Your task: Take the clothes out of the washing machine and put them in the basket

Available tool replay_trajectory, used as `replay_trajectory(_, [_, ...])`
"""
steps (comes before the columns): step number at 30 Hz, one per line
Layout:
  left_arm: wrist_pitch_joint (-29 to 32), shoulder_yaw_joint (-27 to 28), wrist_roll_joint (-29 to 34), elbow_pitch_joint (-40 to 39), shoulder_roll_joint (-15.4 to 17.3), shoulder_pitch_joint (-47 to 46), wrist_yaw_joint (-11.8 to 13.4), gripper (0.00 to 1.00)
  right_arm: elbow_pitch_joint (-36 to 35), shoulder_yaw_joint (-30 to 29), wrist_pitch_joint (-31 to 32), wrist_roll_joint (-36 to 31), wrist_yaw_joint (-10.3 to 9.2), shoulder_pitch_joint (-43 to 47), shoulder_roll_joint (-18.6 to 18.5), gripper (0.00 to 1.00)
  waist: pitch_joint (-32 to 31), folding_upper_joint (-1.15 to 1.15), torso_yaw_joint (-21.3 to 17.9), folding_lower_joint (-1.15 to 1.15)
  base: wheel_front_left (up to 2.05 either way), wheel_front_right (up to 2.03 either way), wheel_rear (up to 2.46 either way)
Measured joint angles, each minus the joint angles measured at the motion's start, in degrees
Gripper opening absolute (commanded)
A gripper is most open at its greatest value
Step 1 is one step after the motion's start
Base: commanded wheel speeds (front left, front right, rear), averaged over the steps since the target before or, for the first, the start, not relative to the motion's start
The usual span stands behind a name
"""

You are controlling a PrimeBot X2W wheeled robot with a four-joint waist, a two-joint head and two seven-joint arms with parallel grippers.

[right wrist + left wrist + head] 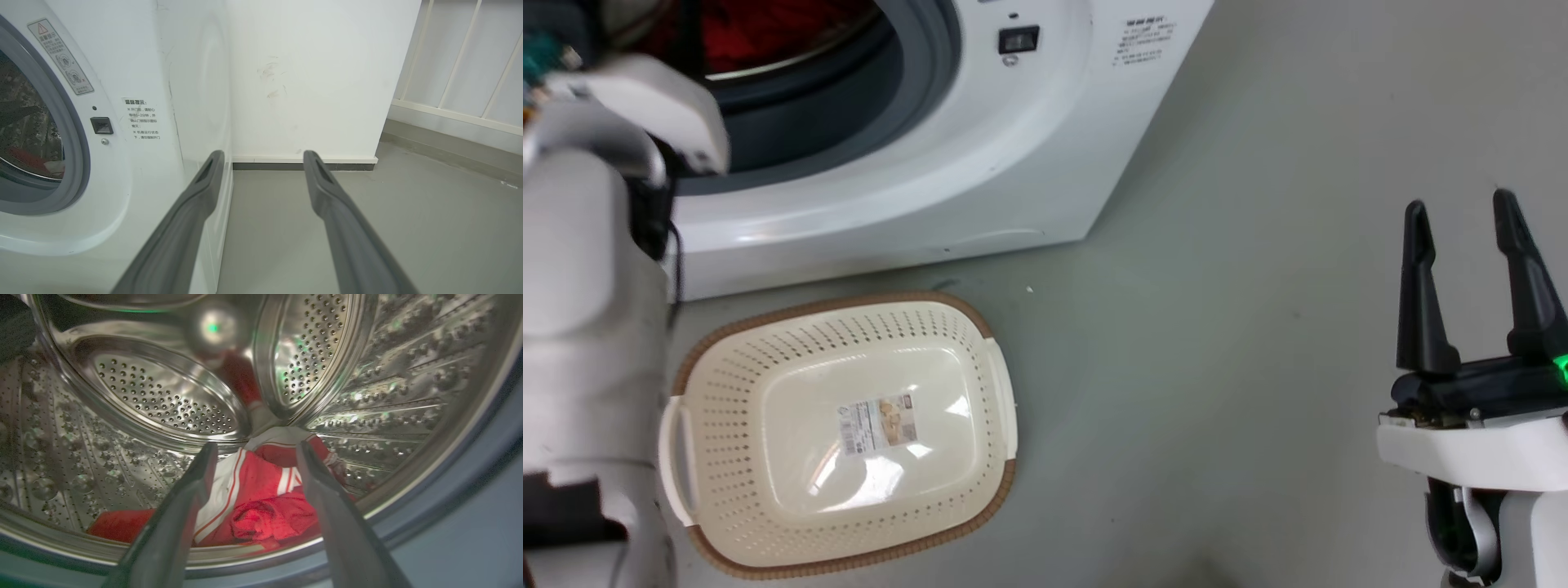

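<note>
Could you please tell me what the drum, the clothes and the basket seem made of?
The drum looks like polished steel: mirror-bright, perforated. The clothes seem soft fabric, matte red with white stripes, crumpled. The basket looks like glossy cream moulded plastic, glare on its bottom; its brown woven-look rim is probably plastic too.

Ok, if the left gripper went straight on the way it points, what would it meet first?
The left gripper would most likely meet the red clothes low in the drum, straight ahead between its open fingers; depth is hard to judge.
</note>
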Motion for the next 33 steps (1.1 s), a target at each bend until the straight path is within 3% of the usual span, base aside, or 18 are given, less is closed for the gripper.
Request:
replay_trajectory(13, [15.7,-4.5,0.4,10.3,7.8,-21.0,-1.7,1.0,-4.3,0.4,0.0,5.1,0.0,-5.1,0.0,1.0,11.6,0.0,-5.4,0.0,0.0,0.0,0.0])
replay_trajectory(14, [19.6,-5.7,-0.2,11.8,8.9,-24.4,-1.8,1.0,-5.2,0.6,0.0,6.2,0.0,-5.8,0.0,1.0,14.0,0.0,-6.5,0.0,0.0,0.0,0.0])
replay_trajectory(33, [52.2,-20.1,-9.5,17.0,14.2,-44.8,-1.9,1.0,-10.3,1.3,0.0,11.0,0.0,-7.5,0.0,1.0,23.4,0.0,-12.9,-0.01,0.0,0.0,0.0])
